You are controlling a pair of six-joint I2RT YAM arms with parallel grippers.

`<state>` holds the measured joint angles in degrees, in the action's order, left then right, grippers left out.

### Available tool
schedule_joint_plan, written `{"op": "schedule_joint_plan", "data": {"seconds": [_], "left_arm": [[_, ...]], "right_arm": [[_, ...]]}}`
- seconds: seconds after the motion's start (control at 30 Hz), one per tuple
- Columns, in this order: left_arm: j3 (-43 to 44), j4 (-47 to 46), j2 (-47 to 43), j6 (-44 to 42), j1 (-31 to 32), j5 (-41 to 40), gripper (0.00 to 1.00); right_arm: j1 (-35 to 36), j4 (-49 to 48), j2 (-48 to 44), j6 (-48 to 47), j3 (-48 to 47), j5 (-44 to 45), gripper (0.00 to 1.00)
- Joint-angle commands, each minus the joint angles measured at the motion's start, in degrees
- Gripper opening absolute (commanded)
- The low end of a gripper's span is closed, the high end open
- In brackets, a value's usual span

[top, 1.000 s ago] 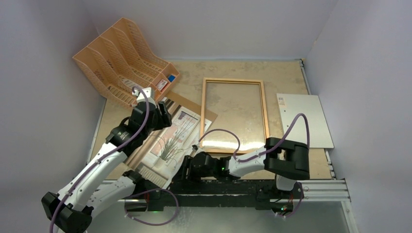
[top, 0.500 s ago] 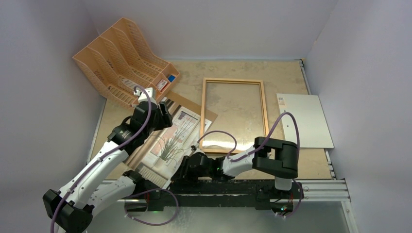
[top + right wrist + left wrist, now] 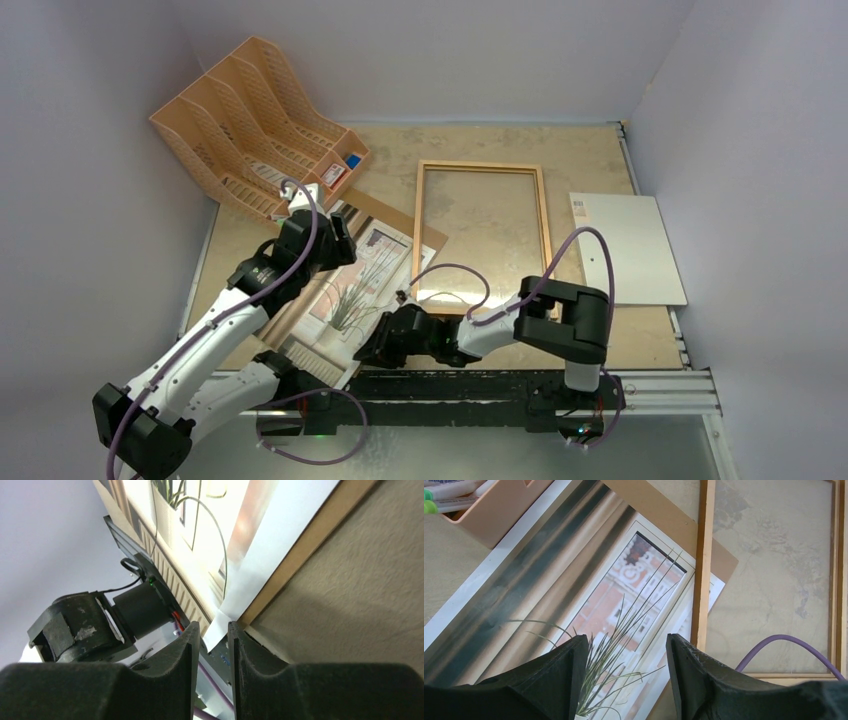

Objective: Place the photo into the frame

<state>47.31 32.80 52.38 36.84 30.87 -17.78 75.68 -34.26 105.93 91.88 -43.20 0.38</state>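
The photo (image 3: pixel 352 292), a print of a grassy plant by a window, lies tilted on a brown backing panel (image 3: pixel 402 216) left of the frame (image 3: pixel 417 232). The thin wooden frame lies flat on the table with its glass showing. My left gripper (image 3: pixel 340 232) is open and hovers above the photo's far part; in the left wrist view the gripper (image 3: pixel 626 652) straddles the grass blades of the photo (image 3: pixel 574 595), next to the frame's left moulding (image 3: pixel 701 555). My right gripper (image 3: pixel 364 352) is low at the photo's near corner. In the right wrist view the gripper (image 3: pixel 210 632) is narrowly open, with the photo's white corner (image 3: pixel 220 625) between the tips.
An orange-tan file rack (image 3: pixel 250 120) stands at the back left. A stiff white sheet (image 3: pixel 628 248) with a small sticker lies right of the frame. The arms' base rail (image 3: pixel 500 385) runs along the near edge. A purple cable (image 3: pixel 455 275) loops over the frame's near end.
My right gripper has shifted slightly at the photo's near corner. My left gripper has stayed over the photo.
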Motion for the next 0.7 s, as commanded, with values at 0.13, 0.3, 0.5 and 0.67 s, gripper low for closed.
{"op": "schedule_joint_plan", "data": {"seconds": [0.13,0.3,0.5,0.67], "left_arm": [[-0.7,-1.4,-0.4,-0.6,-0.2,-0.5,0.62],[-1.2,-1.7,0.1,-0.4,-0.2,-0.2,0.62],[-1.3,-2.4,0.6,-0.3,-0.2,0.0,0.62],[-1.5,-2.6,0.6,-0.1,-0.1,0.2,0.62]], "right_arm": [[-1.5,-4.7,3.9,1.8,1.3,-1.3,0.3],[-1.5,-4.1,2.9,0.8,1.3,-0.7,0.38],[0.2,-5.2,-0.7,1.8,3.6,1.0,0.39],[0.4,-7.0,-0.9,1.9,4.3,1.2,0.28]]}}
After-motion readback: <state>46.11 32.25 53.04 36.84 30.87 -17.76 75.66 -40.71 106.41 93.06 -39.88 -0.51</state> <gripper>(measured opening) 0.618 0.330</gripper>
